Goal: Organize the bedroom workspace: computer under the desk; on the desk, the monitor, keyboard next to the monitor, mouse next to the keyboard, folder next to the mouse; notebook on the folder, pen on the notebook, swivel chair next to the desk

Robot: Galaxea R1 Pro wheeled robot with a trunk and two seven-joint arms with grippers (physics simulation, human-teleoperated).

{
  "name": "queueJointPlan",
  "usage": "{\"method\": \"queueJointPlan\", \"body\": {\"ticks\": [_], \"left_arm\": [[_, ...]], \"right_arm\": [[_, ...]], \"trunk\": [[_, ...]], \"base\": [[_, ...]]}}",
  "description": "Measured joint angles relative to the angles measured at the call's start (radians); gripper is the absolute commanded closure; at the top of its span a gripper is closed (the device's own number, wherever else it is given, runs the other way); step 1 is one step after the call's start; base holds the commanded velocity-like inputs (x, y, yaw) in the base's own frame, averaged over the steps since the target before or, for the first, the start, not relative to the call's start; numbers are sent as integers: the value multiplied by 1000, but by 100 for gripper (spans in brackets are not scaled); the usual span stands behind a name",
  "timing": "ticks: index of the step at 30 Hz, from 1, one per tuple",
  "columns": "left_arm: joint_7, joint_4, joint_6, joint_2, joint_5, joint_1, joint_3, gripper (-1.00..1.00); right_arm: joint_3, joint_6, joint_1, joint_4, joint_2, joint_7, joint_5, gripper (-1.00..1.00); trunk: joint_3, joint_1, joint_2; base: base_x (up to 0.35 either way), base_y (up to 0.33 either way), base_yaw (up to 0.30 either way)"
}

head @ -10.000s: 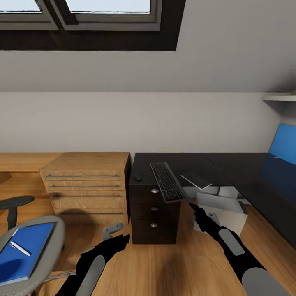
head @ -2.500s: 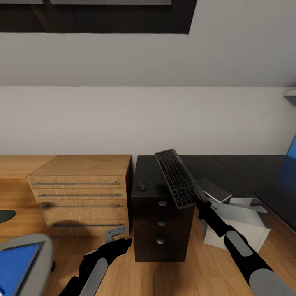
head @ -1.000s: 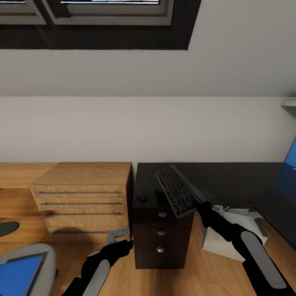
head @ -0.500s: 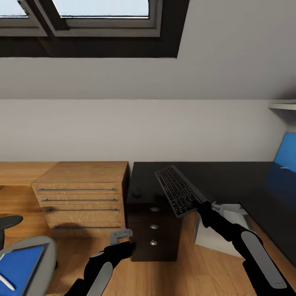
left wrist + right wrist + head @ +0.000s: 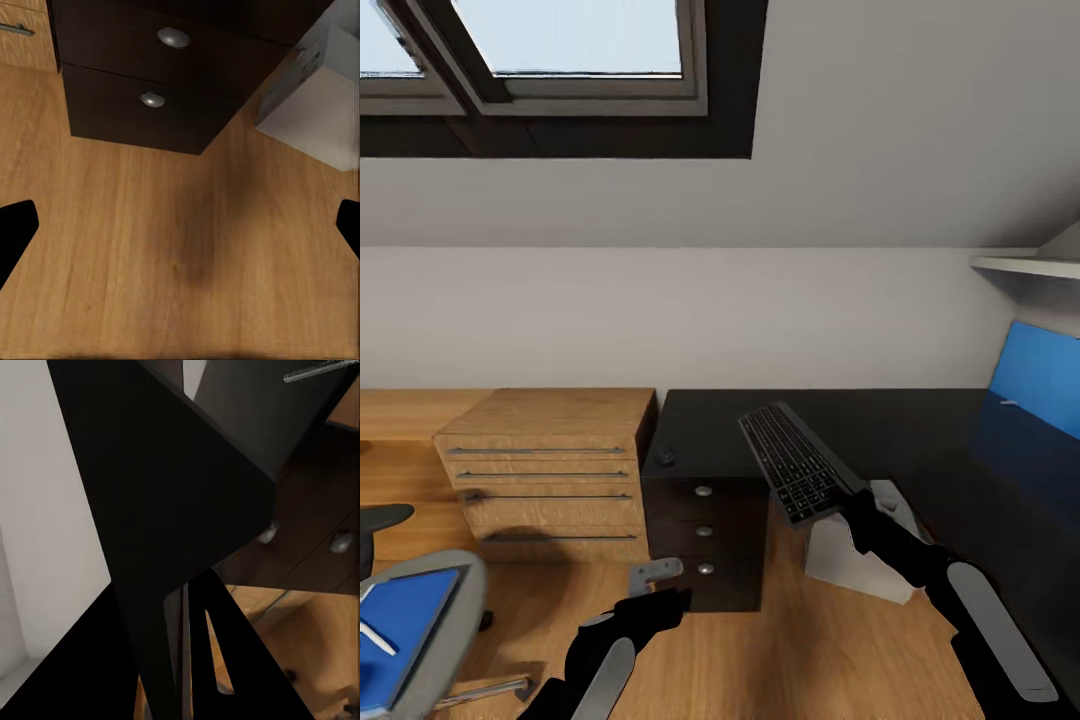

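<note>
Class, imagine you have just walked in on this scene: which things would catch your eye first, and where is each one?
First, the keyboard, held tilted in the air above the black desk by the right pincer. Next, the bright blue folder with a white pen on it, lying on the swivel chair at lower left. The light-wood drawer chest stands beside the desk's black drawers.

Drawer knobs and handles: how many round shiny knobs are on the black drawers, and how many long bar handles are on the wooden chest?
Round silver knobs on the desk drawers: 3
Long bar handles on the wooden chest: 4
Total: 7
</note>
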Motion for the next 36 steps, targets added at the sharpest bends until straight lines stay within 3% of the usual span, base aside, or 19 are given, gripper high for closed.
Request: {"method": "queueJointPlan", "body": {"ticks": [16, 36], "left_arm": [[-1, 0, 0, 0, 1, 0, 1, -100], [-3, 0, -1, 1, 2, 0, 8, -100]], "right_arm": [[0, 0, 0, 0, -4, 0, 0, 100], [0, -2, 0, 0, -4, 1, 2, 100]], "trunk": [[50, -61, 112], [113, -138, 252]], "base": [[-279, -240, 0], [-338, -18, 0]]}}
